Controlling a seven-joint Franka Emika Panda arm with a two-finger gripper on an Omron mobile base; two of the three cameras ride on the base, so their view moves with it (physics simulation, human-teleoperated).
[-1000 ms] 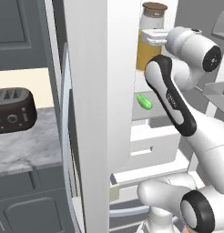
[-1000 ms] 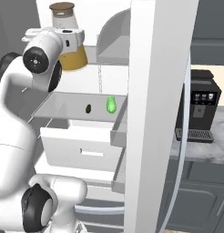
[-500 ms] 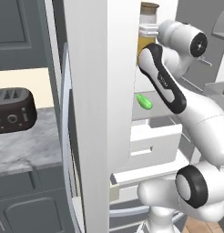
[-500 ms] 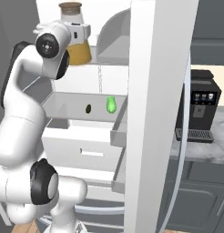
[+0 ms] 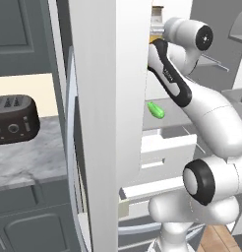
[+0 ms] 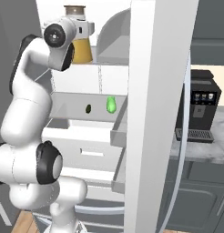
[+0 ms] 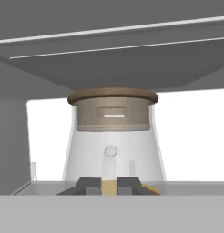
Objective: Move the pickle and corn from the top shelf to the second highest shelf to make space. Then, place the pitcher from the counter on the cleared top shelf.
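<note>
I've got the gripper [image 7: 109, 184] pinched tight on the tall orange-yellow pitcher [image 6: 80, 46] w/ brown lid; thin grip, so I reckon it could tip onto the pale grey top shelf [image 6: 114, 59].

You will find no legible text, label, brand or number anywhere here: the dark marking on the arm's black forearm cover [image 5: 168, 74] at about one o'clock is too blurred to read.
</note>
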